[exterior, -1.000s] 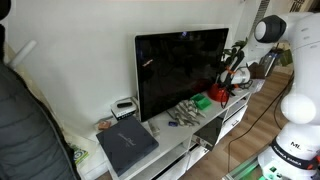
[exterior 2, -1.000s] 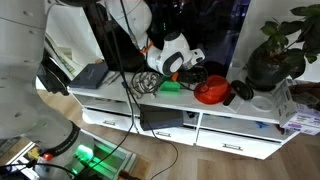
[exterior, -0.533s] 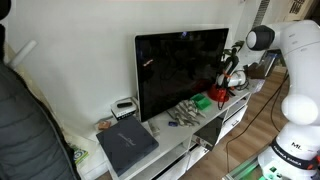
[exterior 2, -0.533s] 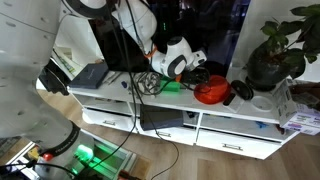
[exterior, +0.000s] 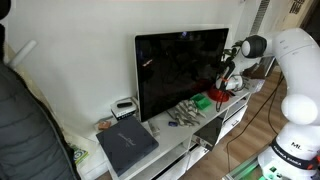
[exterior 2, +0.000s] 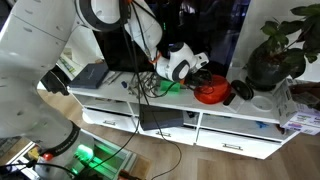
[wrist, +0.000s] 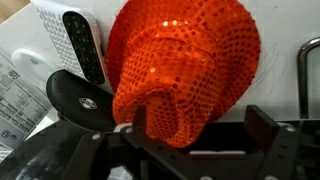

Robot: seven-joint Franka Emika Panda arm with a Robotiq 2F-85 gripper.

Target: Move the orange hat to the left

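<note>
My gripper (wrist: 195,128) hangs with jaws spread wide, gripping nothing, right at the orange hat (wrist: 185,70). The hat lies beside the TV (exterior: 180,70), by its lower corner. As I judge it, the grasp and the whole leftward move are left to do.

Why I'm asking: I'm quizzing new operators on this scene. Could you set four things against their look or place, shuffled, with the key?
Things:
1. orange hat
2. television
3. potted plant
4. green object

Descriptions:
A. upright, black screen
B. sequinned, just ahead of the gripper
C. leafy, at the end past the hat
D. small, lying beside the hat, below the screen

Pairs: 1-B, 2-A, 3-C, 4-D
</note>
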